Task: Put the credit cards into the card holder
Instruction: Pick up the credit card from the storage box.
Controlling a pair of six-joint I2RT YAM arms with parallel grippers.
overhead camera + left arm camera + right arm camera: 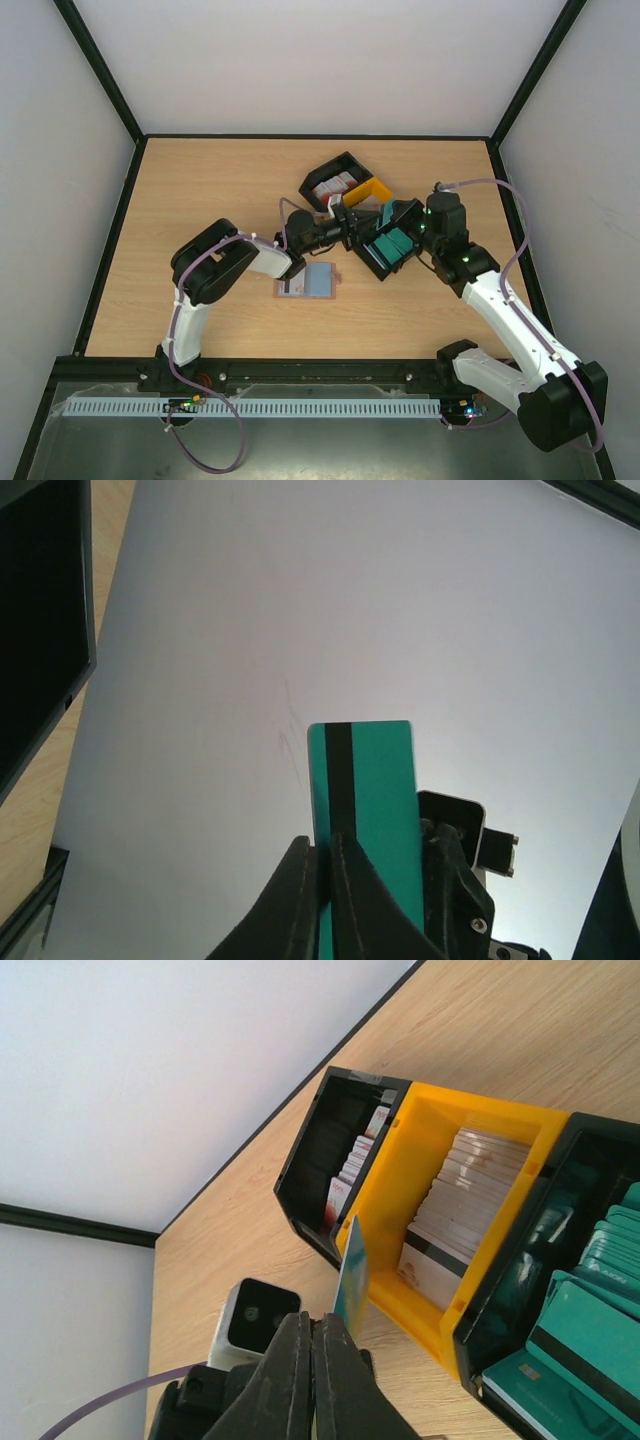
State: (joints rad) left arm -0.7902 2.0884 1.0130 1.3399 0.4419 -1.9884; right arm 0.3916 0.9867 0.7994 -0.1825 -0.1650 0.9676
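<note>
Left wrist: left gripper point(322, 845) clamps teal card point(365, 780); right gripper point(311, 1322), fingers closed, seemingly pinches it too, probably a handover.

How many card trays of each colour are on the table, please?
Black trays: 2
Yellow tray: 1
Total: 3
</note>
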